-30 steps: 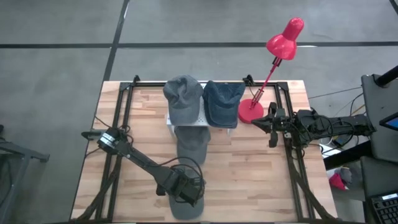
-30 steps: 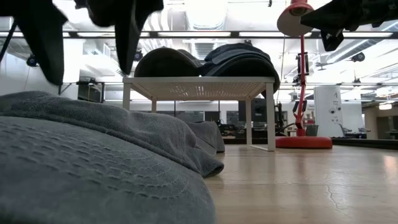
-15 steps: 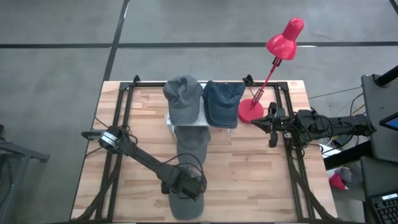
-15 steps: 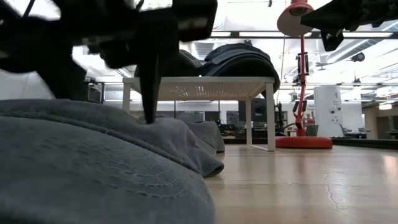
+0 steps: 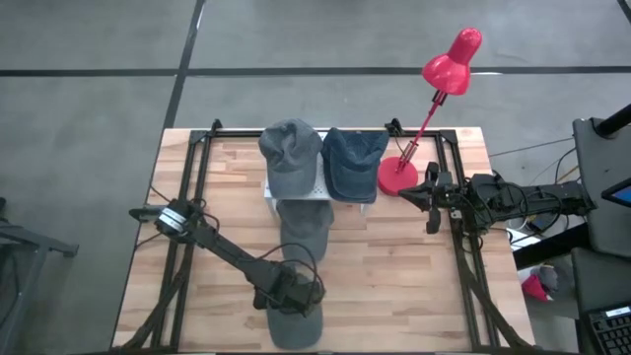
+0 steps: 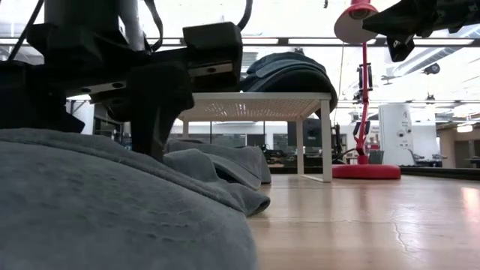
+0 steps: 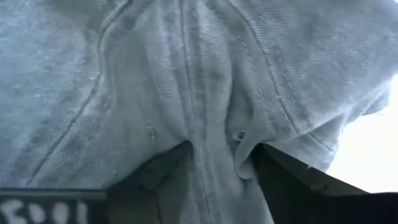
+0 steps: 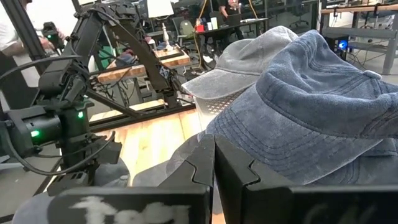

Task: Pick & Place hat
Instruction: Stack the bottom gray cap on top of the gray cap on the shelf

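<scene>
Now that the left claw (image 5: pixel 292 296) has dropped onto the grey hat (image 5: pixel 296 320), its fingers pinch a fold of crown fabric between them. With the grip closing, lifting looks next, while the right claw (image 5: pixel 426 202) waits shut.

Under the left pincer (image 5: pixel 293 299), the grey cap (image 7: pixel 205 93) is soft, matt woven cloth with stitched seams. Beyond it, pale wood table (image 5: pixel 394 266), faintly glossy; white perforated metal rack (image 6: pixel 247 101); glossy red lamp (image 5: pixel 439 74).

1. Bright red desk lamp (image 5: pixel 439 84) with a round base, at the table's far right corner.
2. Light wooden plank table (image 5: pixel 394 266).
3. Small white perforated metal rack (image 6: pixel 247 105) mid-table.
4. Grey concrete floor (image 5: pixel 89 128).
</scene>
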You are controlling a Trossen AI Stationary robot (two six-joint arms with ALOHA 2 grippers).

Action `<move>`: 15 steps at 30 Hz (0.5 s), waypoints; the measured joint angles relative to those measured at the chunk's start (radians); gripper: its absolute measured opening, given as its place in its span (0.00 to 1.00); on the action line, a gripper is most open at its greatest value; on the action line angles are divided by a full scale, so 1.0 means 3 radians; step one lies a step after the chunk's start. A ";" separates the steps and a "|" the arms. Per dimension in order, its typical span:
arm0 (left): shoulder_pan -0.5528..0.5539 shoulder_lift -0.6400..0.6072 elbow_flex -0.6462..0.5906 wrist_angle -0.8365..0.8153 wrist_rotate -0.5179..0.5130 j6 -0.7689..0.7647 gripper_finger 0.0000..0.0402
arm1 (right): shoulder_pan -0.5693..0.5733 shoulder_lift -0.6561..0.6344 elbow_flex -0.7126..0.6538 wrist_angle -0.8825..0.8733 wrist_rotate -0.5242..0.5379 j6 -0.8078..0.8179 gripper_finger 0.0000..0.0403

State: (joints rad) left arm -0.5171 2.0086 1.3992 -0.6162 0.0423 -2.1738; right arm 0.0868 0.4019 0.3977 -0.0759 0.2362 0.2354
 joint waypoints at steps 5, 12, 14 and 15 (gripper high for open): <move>-0.0004 -0.0005 -0.0035 -0.0008 -0.0024 0.0024 0.35 | 0.0000 0.0000 0.0001 0.0001 0.0001 -0.0001 0.02; -0.0005 -0.0005 -0.0037 -0.0005 -0.0124 0.0089 0.14 | 0.0000 0.0000 0.0000 0.0000 0.0001 0.0000 0.02; -0.0005 -0.0004 -0.0038 -0.0007 -0.0127 0.0090 0.09 | 0.0000 0.0000 0.0000 0.0001 0.0001 -0.0001 0.02; -0.0005 -0.0003 -0.0039 -0.0007 -0.0132 0.0090 0.06 | 0.0000 0.0000 0.0000 0.0001 0.0001 -0.0001 0.02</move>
State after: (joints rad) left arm -0.5186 2.0075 1.3876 -0.6183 0.0026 -2.1468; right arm 0.0868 0.4019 0.3978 -0.0757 0.2363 0.2352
